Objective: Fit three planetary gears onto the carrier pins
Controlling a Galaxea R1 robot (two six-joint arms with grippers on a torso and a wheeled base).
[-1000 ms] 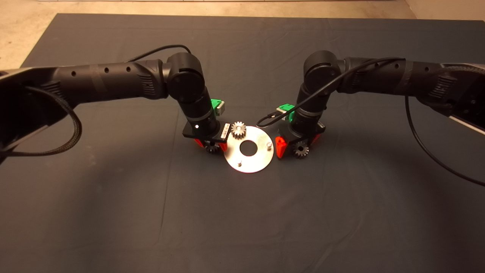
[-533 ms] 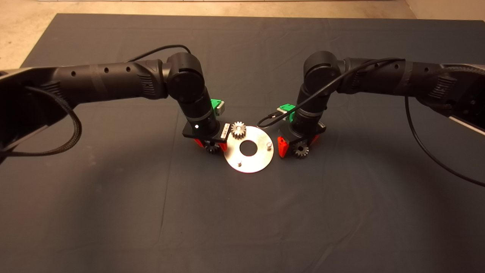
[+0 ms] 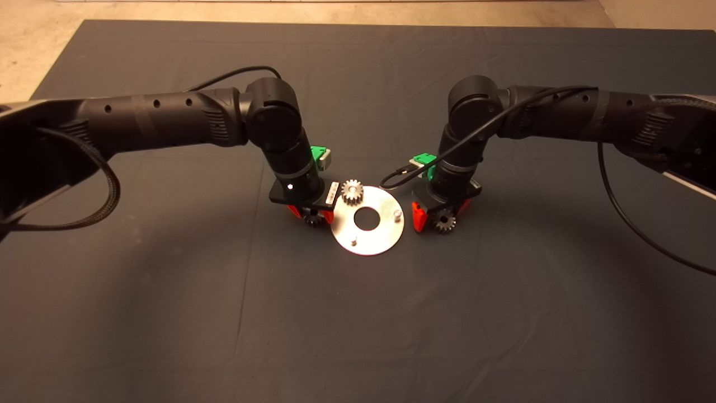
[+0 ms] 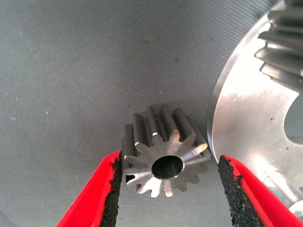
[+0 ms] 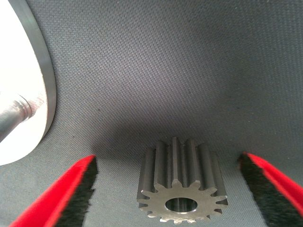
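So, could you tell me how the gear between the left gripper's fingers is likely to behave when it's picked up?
The gear looks like solid machined metal, so probably rigid and heavy for its size. Its pointed teeth give the black pads only narrow contact, so it may twist or slip slightly as the left gripper closes. Lying flat on the mat, bore up, it seems unlikely to roll.

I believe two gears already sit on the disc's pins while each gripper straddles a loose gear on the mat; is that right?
Not quite: only one gear sits on the disc; the other two pins are bare, as the head view shows. The rest holds: the left gripper and right gripper each straddle a loose gear on the mat.
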